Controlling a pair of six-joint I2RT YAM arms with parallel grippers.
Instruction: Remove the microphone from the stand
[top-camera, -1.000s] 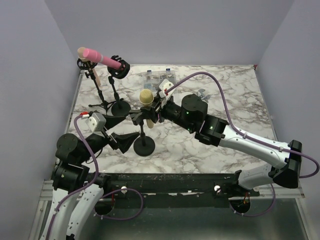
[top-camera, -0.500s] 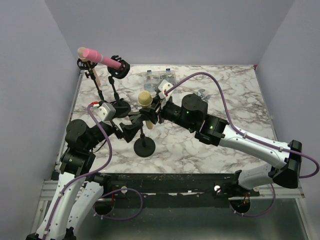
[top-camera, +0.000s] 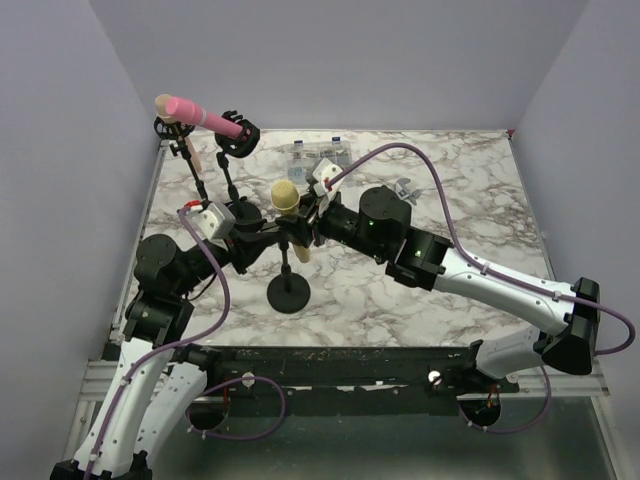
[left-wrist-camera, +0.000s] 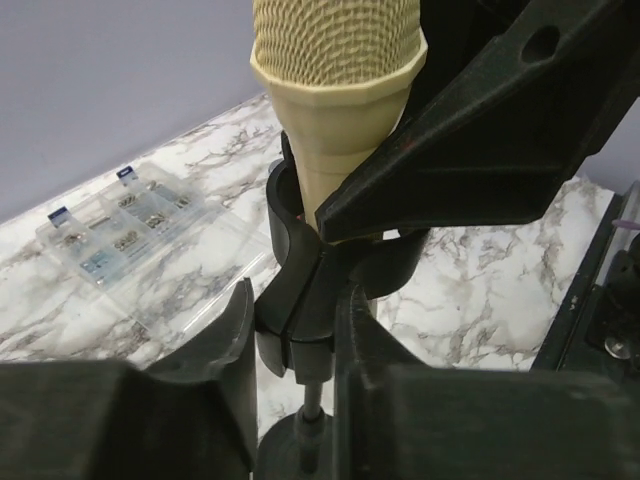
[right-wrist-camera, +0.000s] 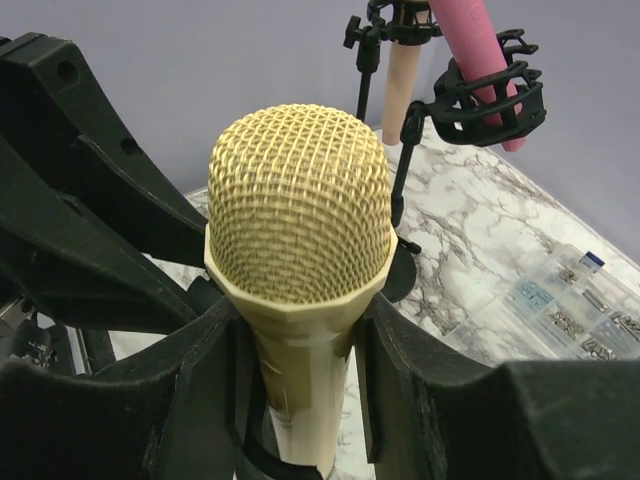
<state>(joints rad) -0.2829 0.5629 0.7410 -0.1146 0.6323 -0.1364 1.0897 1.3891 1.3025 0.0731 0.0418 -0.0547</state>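
Top view first: your right pincer (top-camera: 299, 221) comes in from the right and is closed narrow around the cream microphone (top-camera: 286, 197), just under the mesh head. Your left pincer (top-camera: 271, 240) comes in from the left a bit lower, at the top of the stand (top-camera: 288, 296). The stand's round base sits on the marble tabletop (top-camera: 455, 190). The mic is still on the stand, tipped slightly. At the back left, a pink microphone (top-camera: 200, 115) lies across a second stand, and a clear parts box (top-camera: 320, 153) sits near the far edge. The walls all around are plain pale purple-grey.

Left wrist view: your two fingers (left-wrist-camera: 232, 335) sit tight on either side of the black clip (left-wrist-camera: 295, 290), nearly closed and pressing on it. The mic body drops into that clip from above. One of the right pincer's black fingers lies against the mic's right side.

Right wrist view: the mesh head fills the middle. Your fingers (right-wrist-camera: 392, 365) hug the body right below it on both sides, with no real gap that I can see. The left pincer's black fingers are over on the left.
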